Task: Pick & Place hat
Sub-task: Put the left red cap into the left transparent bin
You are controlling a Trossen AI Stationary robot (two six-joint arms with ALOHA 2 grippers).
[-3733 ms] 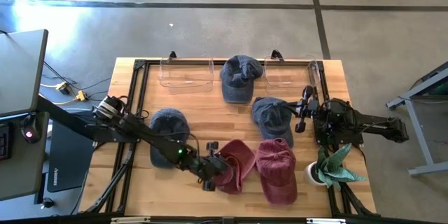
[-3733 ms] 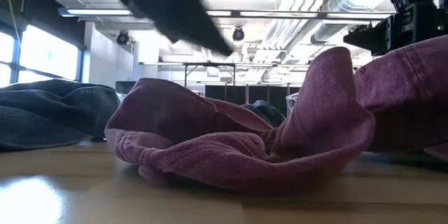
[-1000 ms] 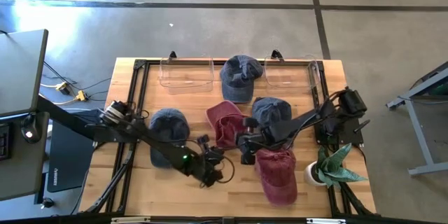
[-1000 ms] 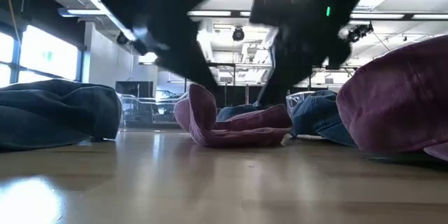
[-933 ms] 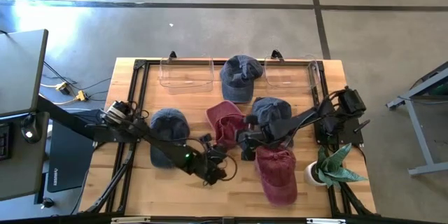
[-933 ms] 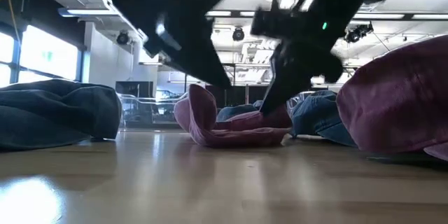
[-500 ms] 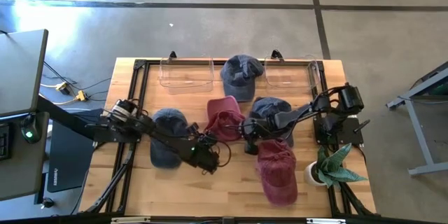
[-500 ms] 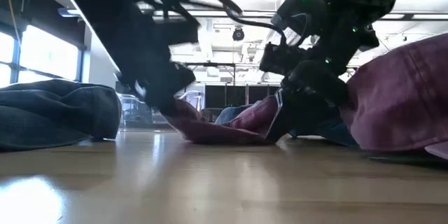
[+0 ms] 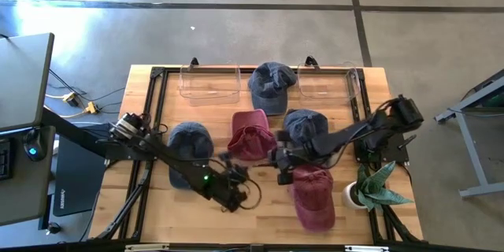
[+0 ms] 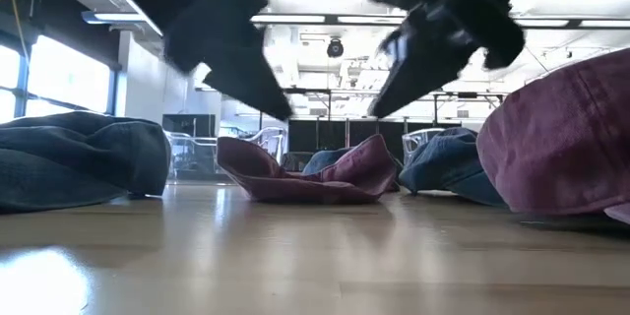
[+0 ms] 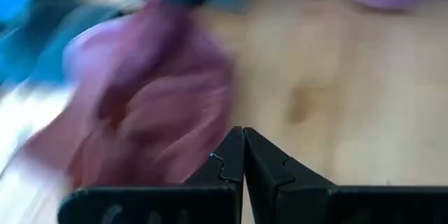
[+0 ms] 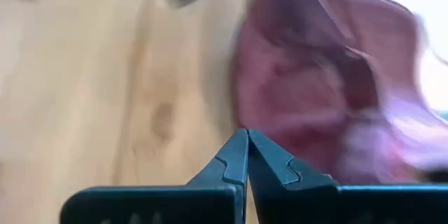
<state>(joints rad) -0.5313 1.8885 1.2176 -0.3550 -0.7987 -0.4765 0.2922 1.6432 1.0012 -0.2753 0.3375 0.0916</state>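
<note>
Table (image 9: 370, 79) of pale wood carries five caps, two clear bins and a green plant. The landmark is the maroon cap (image 9: 250, 135) lying crumpled at the table's centre; this is the task's hat, and in the low view (image 10: 307, 179) it rests on the wood with its edges turned up, touched by neither gripper. The left gripper (image 9: 228, 197) hovers toward the front edge from that cap, apart from it; the left wrist view shows its fingers (image 11: 227, 164) pressed together with nothing between them. The right gripper (image 9: 282, 165) hangs just beside the cap on the right-arm side, and the right wrist view shows its fingers (image 12: 234, 157) likewise closed on nothing. A second maroon cap (image 9: 313, 195) lies beyond the right gripper, nearer the front edge. A blue cap (image 9: 305, 130) lies just beside the central cap on the right-arm side, another blue cap (image 9: 189, 151) on the left-arm side, and a third blue cap (image 9: 270, 85) behind it, between the two clear bins (image 9: 209, 83). The plant (image 9: 372, 190) stands at the front right corner.
</note>
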